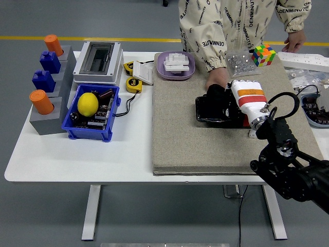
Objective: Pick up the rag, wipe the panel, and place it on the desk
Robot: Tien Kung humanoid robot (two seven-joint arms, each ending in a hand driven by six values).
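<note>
My right hand point(226, 101), white-backed with an orange band and black fingers, lies curled on a black rag point(216, 95) and presses it onto the black panel point(208, 114). The panel lies flat on the grey felt mat point(180, 139) at mid table. Rag, fingers and panel are all black, so their edges are hard to tell apart. A person at the far side rests one hand point(217, 78) against the panel's far edge. The person's other hand point(294, 40) is on the table at the top right.
On the left stand a blue bin point(77, 131) with a lemon point(87, 103), a grey switch box point(97, 62), a grey block rack point(43, 121) and two yellow tape measures point(132, 84). A purple tray point(176, 66), a parts bag point(240, 63) and a colour cube point(263, 54) line the back.
</note>
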